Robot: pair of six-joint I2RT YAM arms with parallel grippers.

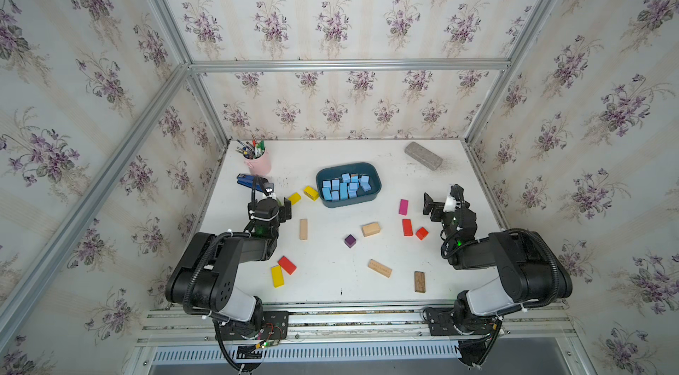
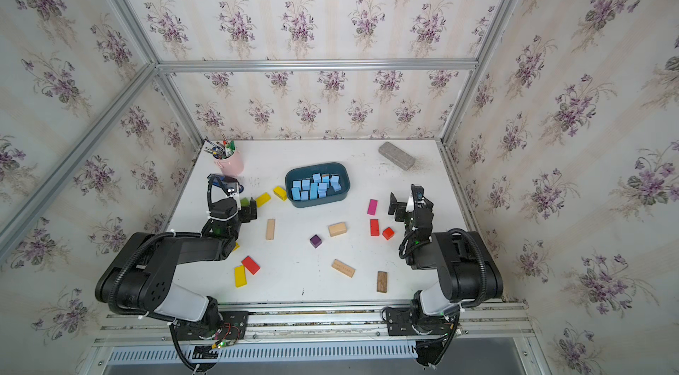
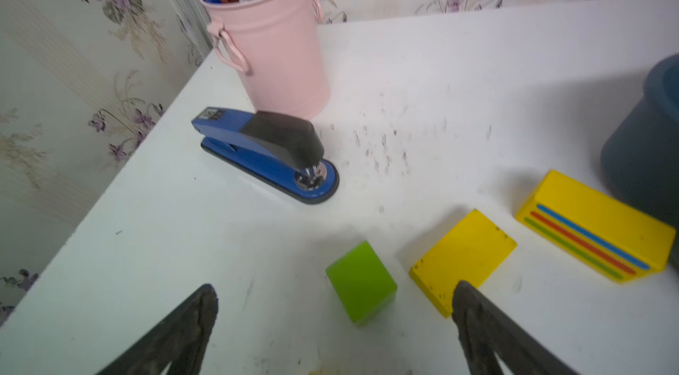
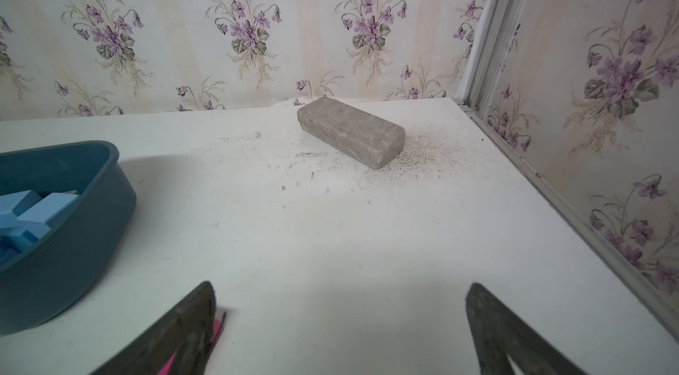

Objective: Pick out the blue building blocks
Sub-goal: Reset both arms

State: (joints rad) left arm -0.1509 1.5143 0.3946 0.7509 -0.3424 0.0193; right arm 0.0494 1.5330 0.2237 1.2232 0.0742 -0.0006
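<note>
Top views both show blue building blocks [image 1: 345, 187] in bin [image 1: 349, 203], left gripper [image 1: 282, 205] and right gripper [image 1: 430, 207] wide, empty.

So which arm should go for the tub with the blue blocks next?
Probably left: the left gripper, open, sits slightly nearer the tub holding the blue blocks than the right gripper, also open.

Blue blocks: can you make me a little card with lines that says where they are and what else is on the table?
blue building blocks: piled in the bin, none seen loose
bin: dark teal, toward the back of the table
other blocks: red, yellow, pink, purple, green, wood, scattered on the table
left end effector: open, empty, by a green cube
right end effector: open, empty
extras: pink cup of pens, stapler, grey slab
</note>
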